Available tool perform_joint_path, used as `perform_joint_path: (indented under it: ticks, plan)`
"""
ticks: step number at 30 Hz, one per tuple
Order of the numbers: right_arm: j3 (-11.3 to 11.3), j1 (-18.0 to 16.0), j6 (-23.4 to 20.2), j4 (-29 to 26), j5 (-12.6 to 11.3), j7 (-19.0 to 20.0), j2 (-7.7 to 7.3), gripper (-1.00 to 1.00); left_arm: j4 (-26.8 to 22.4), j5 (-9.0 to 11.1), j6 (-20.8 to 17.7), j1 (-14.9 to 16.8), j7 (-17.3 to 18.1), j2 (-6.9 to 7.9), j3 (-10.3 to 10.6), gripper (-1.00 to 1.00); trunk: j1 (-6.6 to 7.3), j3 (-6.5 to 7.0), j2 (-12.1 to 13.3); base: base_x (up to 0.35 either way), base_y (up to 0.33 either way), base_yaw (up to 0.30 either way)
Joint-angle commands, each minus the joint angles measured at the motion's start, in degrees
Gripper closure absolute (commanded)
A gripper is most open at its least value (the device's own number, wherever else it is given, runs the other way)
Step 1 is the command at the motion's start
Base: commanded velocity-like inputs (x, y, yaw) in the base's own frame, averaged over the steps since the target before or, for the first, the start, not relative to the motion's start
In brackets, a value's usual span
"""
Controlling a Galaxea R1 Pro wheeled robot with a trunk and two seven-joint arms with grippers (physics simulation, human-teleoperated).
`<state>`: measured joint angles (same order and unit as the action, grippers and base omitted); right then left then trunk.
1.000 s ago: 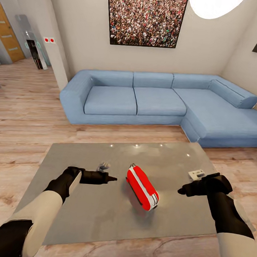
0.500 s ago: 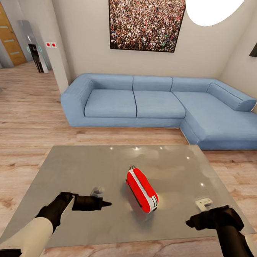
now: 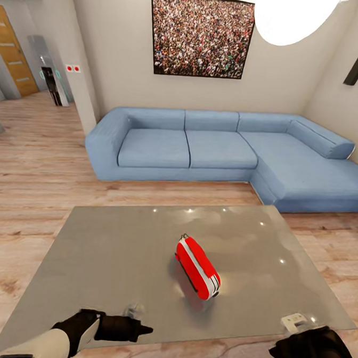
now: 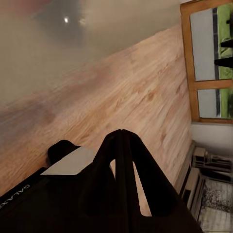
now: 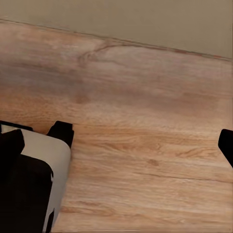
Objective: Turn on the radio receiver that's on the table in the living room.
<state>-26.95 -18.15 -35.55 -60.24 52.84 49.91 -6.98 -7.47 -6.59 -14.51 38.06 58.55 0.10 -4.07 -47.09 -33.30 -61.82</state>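
Beyond both claws, radio receiver [image 3: 197, 266] lies.

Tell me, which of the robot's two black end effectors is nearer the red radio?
The left end effector, pointing inward over the table's near edge. The right end effector sits farther from the radio, at the near right corner.

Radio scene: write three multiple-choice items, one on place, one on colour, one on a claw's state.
1. Where is the radio?
A. on the table
B. on the sofa
C. on the floor

2. What colour is the sofa?
A. red
B. blue
C. grey

3. How is the left claw?
A. shut on the radio
B. shut, holding nothing
C. wide open

Key: 1 A, the radio lies near the middle of the glass top. 2 B, all cushions are light blue. 3 B, its fingers meet at a point over the table's near edge, short of the radio.
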Motion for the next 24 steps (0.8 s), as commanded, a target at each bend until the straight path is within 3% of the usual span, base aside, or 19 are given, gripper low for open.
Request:
perform_joint_path:
  ticks: [1, 5, 19, 24]
  plan:
    - [-0.4, 0.0, 1.45, 2.2, -0.04, -1.17, 0.01, -1.0, 2.13, 0.16, 1.88, 0.0, -0.09, 0.08, -0.15, 1.0, 0.0, 0.1, 0.0, 0.0, 0.0, 0.0]
    - [-0.94, 0.04, 5.67, 10.61, -0.21, -5.98, 0.03, -1.0, 6.12, 0.38, 5.7, -1.04, -1.52, 0.64, -0.15, 1.0, 0.0, 0.47, 0.0, 0.0, 0.0, 0.0]
    - [-1.23, 0.04, 18.79, 36.75, -0.37, -22.43, -0.15, -1.0, 7.11, 0.34, 10.54, -10.1, -7.26, 1.58, -0.15, 1.0, 0.0, 1.75, 0.0, 0.0, 0.0, 0.0]
    - [-1.26, 0.05, 25.43, 48.48, -0.44, -31.0, -0.15, -1.0, 7.15, 0.15, 13.15, -14.38, -13.71, 1.82, -0.15, 1.0, 0.0, 2.21, 0.0, 0.0, 0.0, 0.0]
